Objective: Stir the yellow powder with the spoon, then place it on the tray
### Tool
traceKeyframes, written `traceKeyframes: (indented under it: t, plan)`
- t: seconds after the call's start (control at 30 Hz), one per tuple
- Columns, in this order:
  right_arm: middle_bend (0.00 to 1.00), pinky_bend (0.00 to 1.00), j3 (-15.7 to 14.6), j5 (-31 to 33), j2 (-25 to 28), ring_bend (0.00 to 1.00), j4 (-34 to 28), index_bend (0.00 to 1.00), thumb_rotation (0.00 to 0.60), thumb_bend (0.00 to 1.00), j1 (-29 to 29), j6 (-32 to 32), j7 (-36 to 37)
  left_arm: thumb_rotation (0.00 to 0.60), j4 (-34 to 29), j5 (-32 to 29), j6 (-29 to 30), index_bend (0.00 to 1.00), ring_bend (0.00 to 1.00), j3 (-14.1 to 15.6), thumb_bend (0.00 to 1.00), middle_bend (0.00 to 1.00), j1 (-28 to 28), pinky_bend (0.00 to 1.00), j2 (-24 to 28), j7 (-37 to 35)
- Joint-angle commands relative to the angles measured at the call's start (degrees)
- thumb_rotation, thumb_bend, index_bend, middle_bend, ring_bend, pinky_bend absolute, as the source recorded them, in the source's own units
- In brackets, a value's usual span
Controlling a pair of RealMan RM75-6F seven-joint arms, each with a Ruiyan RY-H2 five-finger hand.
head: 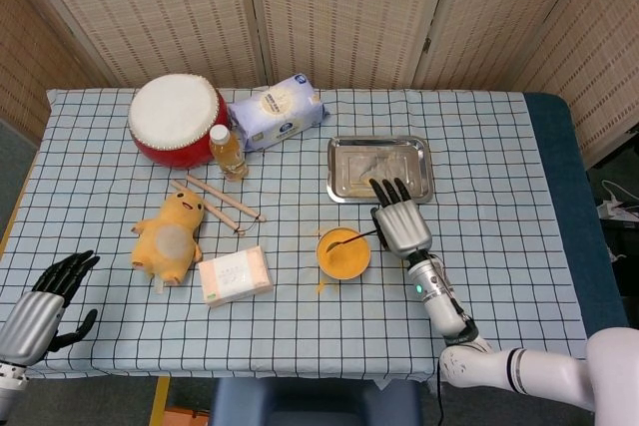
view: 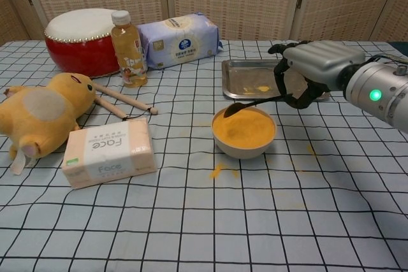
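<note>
Table under a blue-and-white checked cloth, woven folding screens behind it. Landmark is the white bowl of yellow powder. The black spoon is lifted clear of the powder, its scoop over the bowl's far rim and its handle running right into the right hand, whose fingers curl around it. The silver metal tray sits just behind the bowl. The left hand, far left of the bowl, has its fingers spread and holds nothing.
</note>
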Motion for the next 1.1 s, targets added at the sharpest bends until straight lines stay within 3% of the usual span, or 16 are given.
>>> traceKeyframes:
  t: [0.03,0.47,0.8,0.93,1.1]
  plan:
    - [0.0,0.0,0.17,0.82,0.46,0.0,0.29,0.73,0.6,0.59,1.21,-1.01,-2.38,0.6,-0.03,0.02,-0.04,0.0,0.0,-0.01,0.45,0.0,-0.06,0.1,0.06,-0.03]
    - [0.0,0.0,-1.11,4.33,-1.35,0.0,3.39,0.76,0.6,0.6,4.93,-3.61,-10.34,0.6,0.23,-0.11,-0.09,0.0,0.0,-0.03,0.45,0.0,-0.11,0.1,0.08,-0.28]
    - [0.0,0.0,-3.9,6.83,5.28,0.0,-6.74,0.78,0.6,0.6,4.16,-3.86,-12.56,0.6,0.14,0.15,0.05,0.0,0.0,0.13,0.45,0.0,-0.03,0.1,-0.05,0.17]
    - [0.0,0.0,-3.35,5.9,5.56,0.0,-7.4,0.79,0.6,0.6,3.75,-1.4,-11.36,0.6,0.08,0.22,0.09,0.0,0.0,0.15,0.45,0.0,-0.04,0.1,-0.06,0.23]
    - [0.01,0.0,-1.54,4.17,2.4,0.0,-3.18,0.8,0.6,0.6,3.64,1.2,-8.5,0.6,0.17,-0.06,-0.22,0.0,0.0,0.08,0.45,0.0,-0.16,0.1,-0.07,0.09]
